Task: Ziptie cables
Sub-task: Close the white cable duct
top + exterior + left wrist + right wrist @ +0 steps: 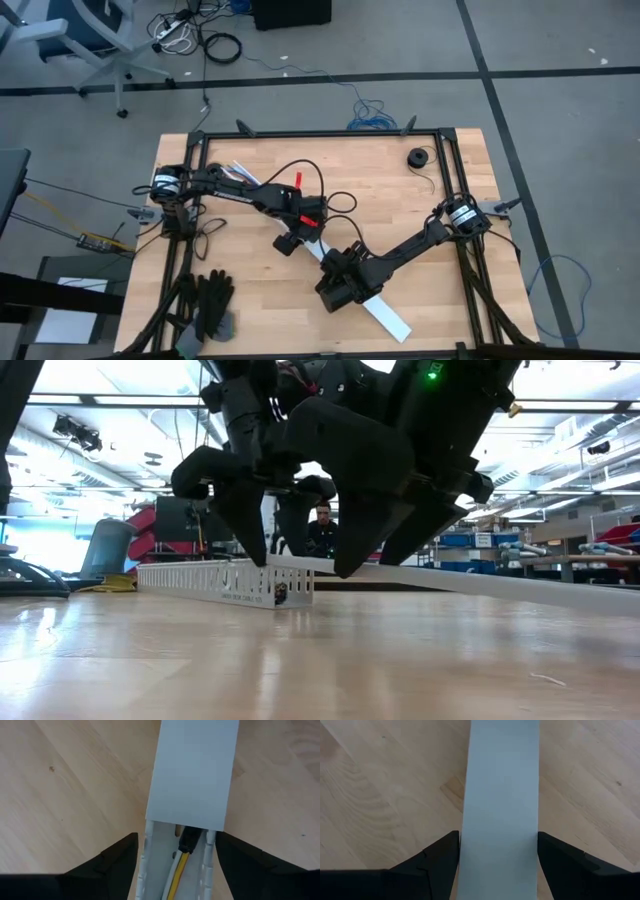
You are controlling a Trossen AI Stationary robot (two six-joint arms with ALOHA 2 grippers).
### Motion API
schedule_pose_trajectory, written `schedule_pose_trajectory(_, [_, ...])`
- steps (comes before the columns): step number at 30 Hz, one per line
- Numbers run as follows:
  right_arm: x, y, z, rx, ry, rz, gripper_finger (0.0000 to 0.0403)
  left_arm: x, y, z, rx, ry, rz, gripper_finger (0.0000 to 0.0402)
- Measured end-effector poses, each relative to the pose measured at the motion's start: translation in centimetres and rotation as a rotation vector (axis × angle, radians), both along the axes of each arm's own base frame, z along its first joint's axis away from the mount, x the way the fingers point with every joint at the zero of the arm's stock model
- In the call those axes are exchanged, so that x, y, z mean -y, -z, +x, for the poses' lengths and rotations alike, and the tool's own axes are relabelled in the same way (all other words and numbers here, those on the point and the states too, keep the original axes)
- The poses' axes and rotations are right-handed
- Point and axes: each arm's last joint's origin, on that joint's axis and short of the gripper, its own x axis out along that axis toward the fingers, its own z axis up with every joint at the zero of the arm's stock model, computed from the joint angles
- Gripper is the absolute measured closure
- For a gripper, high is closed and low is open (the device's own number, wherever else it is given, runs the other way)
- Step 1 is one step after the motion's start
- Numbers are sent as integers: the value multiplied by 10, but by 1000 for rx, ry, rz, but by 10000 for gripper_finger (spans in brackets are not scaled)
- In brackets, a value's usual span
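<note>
left gripper (175, 865) straddles channel (150, 870), cables (177, 867) inside | right gripper (497, 865) straddles lid (501, 795)

A long white slotted channel (345, 280) crosses the wooden table (400, 210), black gloves (212, 305) near one corner.

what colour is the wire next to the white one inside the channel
Yellow: the yellow wire shows best in the left wrist view.

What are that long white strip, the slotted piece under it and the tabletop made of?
The white strip looks like smooth matte plastic: flat, even in colour, no grain. The slotted channel below seems to be the same white plastic, its wall cut into thin teeth; cables lie inside it. The table looks like pale wood with a light sheen, showing grain and joined blocks.
</note>
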Motion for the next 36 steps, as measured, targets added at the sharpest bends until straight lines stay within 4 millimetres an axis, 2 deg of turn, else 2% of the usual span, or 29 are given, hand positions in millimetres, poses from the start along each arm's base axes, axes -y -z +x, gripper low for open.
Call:
schedule_pose_trajectory(11, [0, 0, 0, 7, 0, -20, 159, 0, 1, -5, -59, -21, -8, 160])
schedule_pose_trajectory(36, [0, -1, 2, 33, 2, -30, 159, 1, 1, -5, -57, -16, -41, 154])
